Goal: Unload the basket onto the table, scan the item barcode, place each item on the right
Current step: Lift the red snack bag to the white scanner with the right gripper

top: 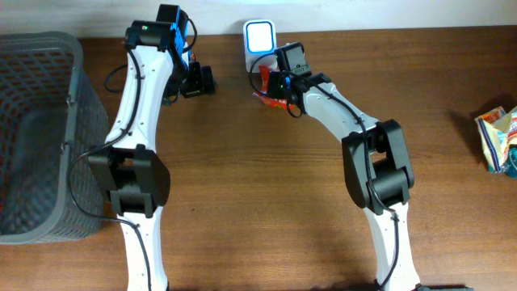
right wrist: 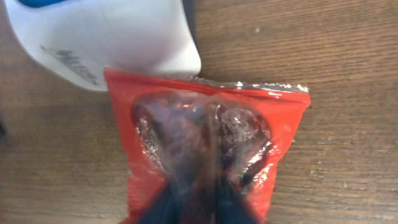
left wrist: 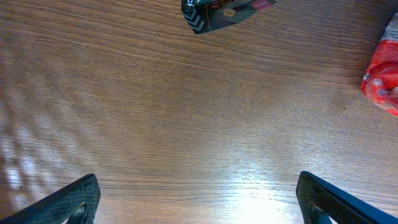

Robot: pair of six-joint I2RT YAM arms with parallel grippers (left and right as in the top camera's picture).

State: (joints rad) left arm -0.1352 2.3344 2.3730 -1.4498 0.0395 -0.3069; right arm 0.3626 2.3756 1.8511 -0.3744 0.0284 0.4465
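Red packet [right wrist: 205, 155] sits pinched in the right gripper [top: 276, 89], whose jaws are clamped on its lower end, and its top edge touches the white scanner [right wrist: 106, 37] at the far side of the wooden table [top: 266, 186]. The left gripper [left wrist: 199, 205] hovers over bare wood with its jaws wide apart, holding nothing, a dark packet [left wrist: 217, 12] lying ahead of it. A grey basket [top: 48, 48] stands at the left edge.
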